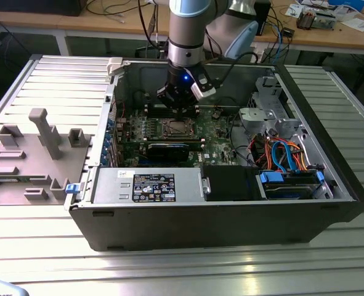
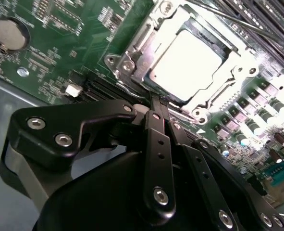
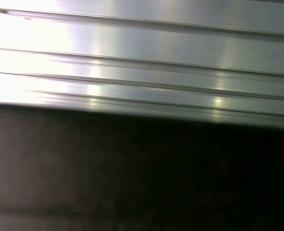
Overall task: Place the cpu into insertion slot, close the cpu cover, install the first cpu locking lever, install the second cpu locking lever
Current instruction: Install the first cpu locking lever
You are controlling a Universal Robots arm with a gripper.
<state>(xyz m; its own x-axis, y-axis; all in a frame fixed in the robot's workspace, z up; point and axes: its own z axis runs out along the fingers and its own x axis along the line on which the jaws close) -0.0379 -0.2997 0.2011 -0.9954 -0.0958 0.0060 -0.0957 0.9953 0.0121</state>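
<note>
cpu: the cpu [image 2: 194, 60] sits in the slot [image 1: 176, 128] on the green board, cover [image 2: 142, 43] down around it.
pincer: the pincer [image 2: 154, 102] has its fingers pressed together, holding nothing, tips at the cover's edge near a thin lever.
risk: as I judge, a slipping tip could scrape the board or miss the lever.
room: tight; memory slots [image 2: 257, 24] beside the socket, case walls [image 1: 200, 222] around, tabletop [image 1: 169, 271] outside.

Ribbed metal table [image 1: 329, 92]; cluttered wooden bench [image 1: 329, 34] behind.
</note>
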